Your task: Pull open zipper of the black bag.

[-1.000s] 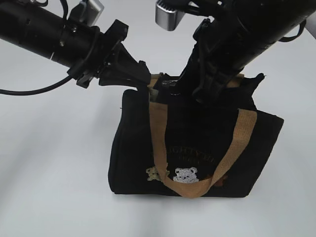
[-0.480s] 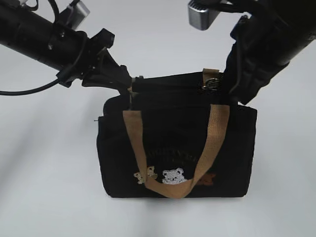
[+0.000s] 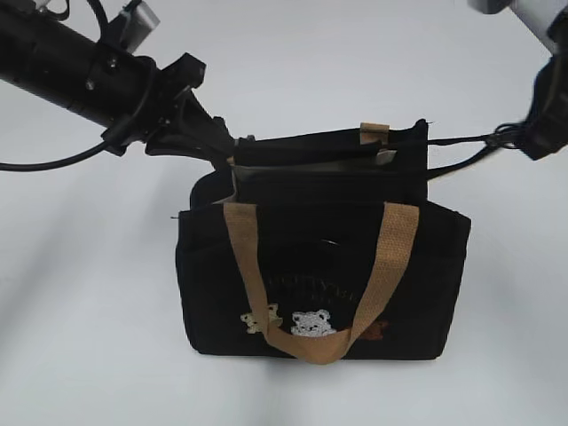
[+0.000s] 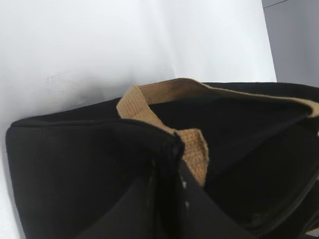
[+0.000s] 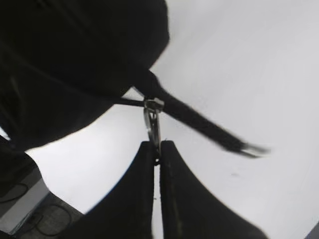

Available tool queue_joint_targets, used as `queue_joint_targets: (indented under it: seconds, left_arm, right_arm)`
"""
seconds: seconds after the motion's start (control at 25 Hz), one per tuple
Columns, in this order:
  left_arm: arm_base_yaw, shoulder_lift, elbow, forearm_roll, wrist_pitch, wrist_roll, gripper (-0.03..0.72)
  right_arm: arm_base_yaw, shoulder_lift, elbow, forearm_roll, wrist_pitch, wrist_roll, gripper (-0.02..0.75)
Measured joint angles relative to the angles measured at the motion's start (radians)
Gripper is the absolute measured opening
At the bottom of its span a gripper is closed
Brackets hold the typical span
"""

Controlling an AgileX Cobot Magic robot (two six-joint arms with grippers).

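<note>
The right gripper is pinching the zipper by its silver ring, jaws closed flat on the metal, and in the exterior view it is standing well off the right end of the black bag, with the zipper tape drawn out taut as a thin black line between the bag's top corner and the pull. The left gripper is clamping the bag's upper left corner, jaws closed on the black fabric beside the root of a tan strap handle (its fingertips are lost against the cloth in the wrist view). Between the two grips the bag's mouth is gaping along nearly its whole top edge, so the pull is judged to be at or near its end. To finish well, the right arm should be keeping its line of pull in the direction of the tape, not lifting, while the left is bracing firmly; extra force risks dragging or tipping the bag on the white table.
</note>
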Motion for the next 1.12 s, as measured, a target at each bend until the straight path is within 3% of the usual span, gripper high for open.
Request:
queue_joint_targets:
  seconds: [0.16, 0.32, 0.44, 0.6, 0.72, 0.92, 1.12]
  left_arm:
    - [0.0, 0.0, 0.0, 0.002, -0.001, -0.001, 0.027]
    - [0.001, -0.001, 0.0, 0.003, 0.005, -0.001, 0.038]
    - [0.002, -0.022, 0.0, 0.012, 0.026, -0.001, 0.139]
    - [0.003, -0.118, 0.0, 0.071, 0.084, -0.001, 0.372]
    - [0.003, -0.224, 0.0, 0.185, 0.128, -0.026, 0.435]
    - [0.003, -0.443, 0.018, 0.49, 0.21, -0.227, 0.451]
    - [0.003, -0.731, 0.161, 0.758, 0.276, -0.401, 0.45]
  right_arm:
    - [-0.085, 0.0, 0.0, 0.018, 0.017, 0.013, 0.002]
    - [-0.092, 0.0, 0.0, 0.11, 0.017, 0.014, 0.029]
    - [-0.092, -0.001, 0.0, 0.18, 0.021, 0.018, 0.186]
    - [-0.092, -0.02, 0.0, 0.199, 0.031, 0.066, 0.455]
    - [-0.092, -0.064, 0.0, 0.199, 0.031, 0.1, 0.511]
    - [-0.092, -0.182, 0.011, 0.199, 0.033, 0.135, 0.512]
    - [-0.092, -0.365, 0.158, 0.19, 0.033, 0.158, 0.512]
